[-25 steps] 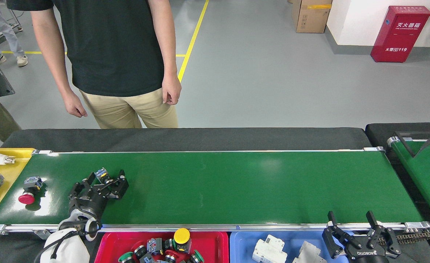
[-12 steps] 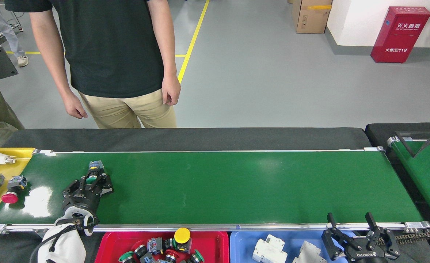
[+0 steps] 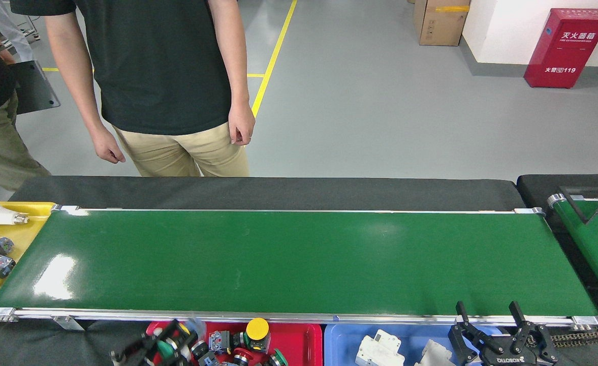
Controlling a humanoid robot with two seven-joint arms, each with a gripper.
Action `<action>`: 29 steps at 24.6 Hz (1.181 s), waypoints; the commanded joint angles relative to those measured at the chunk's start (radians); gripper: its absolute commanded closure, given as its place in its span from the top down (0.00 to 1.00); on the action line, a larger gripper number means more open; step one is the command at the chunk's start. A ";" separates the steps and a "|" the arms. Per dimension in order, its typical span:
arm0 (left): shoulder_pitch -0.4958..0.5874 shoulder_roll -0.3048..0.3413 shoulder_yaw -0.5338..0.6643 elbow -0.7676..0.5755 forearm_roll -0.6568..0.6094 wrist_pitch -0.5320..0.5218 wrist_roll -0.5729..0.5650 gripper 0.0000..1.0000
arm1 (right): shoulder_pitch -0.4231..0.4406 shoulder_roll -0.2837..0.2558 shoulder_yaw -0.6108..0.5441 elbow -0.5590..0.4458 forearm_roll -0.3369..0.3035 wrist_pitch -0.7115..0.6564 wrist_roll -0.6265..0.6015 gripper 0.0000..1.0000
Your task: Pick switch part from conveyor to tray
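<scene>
Green-capped switch part carried over the red tray

Nearest, the left gripper point(image 3: 164, 345), blurred, hangs over the red plastic tray point(image 3: 306, 338) of push-button switches, seemingly clamped on a green-capped switch part point(image 3: 165, 348), presumably for release there. The right gripper point(image 3: 499, 325) waits with jaws apart above the blue plastic tray point(image 3: 342, 340). Beyond, the glossy dark-green conveyor point(image 3: 288, 259) lies bare; a person in a black shirt point(image 3: 161, 61) stands behind.
</scene>
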 commanded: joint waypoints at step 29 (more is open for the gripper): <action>-0.101 -0.108 0.273 0.184 -0.262 0.285 0.267 0.99 | 0.032 0.001 -0.022 -0.014 -0.031 0.001 -0.014 1.00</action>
